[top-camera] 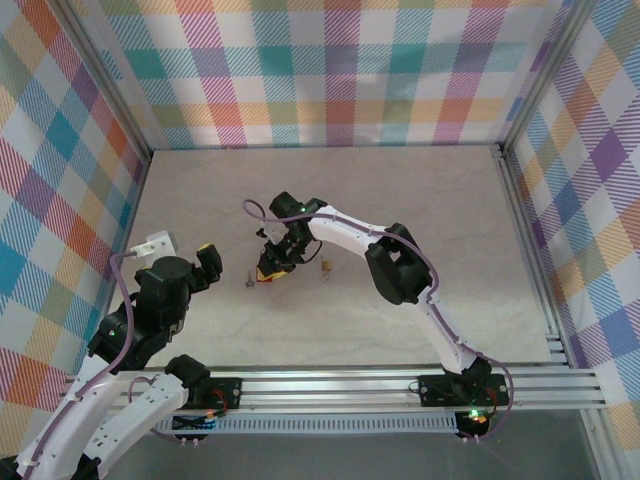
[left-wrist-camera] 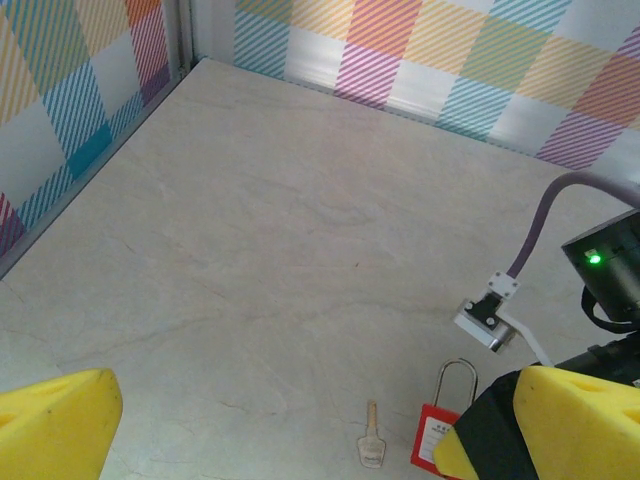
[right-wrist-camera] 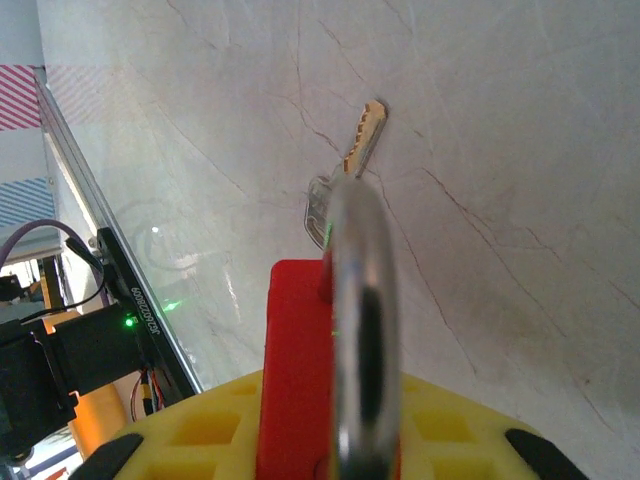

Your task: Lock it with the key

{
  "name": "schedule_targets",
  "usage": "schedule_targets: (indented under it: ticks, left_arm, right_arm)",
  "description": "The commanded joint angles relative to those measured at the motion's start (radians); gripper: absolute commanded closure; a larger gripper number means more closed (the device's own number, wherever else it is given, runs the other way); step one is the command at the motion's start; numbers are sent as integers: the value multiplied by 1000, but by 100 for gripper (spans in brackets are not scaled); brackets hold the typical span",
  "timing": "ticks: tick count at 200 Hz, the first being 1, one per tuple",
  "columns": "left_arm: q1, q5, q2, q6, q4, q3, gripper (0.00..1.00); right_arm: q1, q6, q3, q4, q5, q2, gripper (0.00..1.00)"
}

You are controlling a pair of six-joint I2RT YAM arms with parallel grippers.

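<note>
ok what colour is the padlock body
The padlock body is red; the right wrist view shows it best.

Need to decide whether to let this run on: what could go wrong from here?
The small flat metal key lies flat on the pale table, so the open left tool may slide off it. It also lies close to the red padlock with a silver shackle held in the right tool, so the tools may collide.

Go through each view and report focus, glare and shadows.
Top external: even, soft light, everything fairly sharp, only faint shadows on the table. Left wrist: table, key and padlock are sharp; the yellow fingers in the bottom corners are soft. Right wrist: the shackle is very close and blurred, with a bright sheen; the key beyond it is crisper.
</note>
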Motion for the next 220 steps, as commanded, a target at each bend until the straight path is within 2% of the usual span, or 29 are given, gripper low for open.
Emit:
schedule_targets:
  ticks: [1,79,156,220]
  left_arm:
    - [15,-9,-12,5,17,-11,0]
    - [18,-2,-13,4,16,-11,0]
    - [21,2,-12,5,17,-12,0]
    - [21,6,-12,5,16,-12,0]
  right_arm:
    - [17,-8,45,-43,-42,27,100]
    - [19,-13,109,-101,-28,87,92]
    - [19,-37,118,-140,-6,90,68]
    - [18,-62,130,-177,36,88,55]
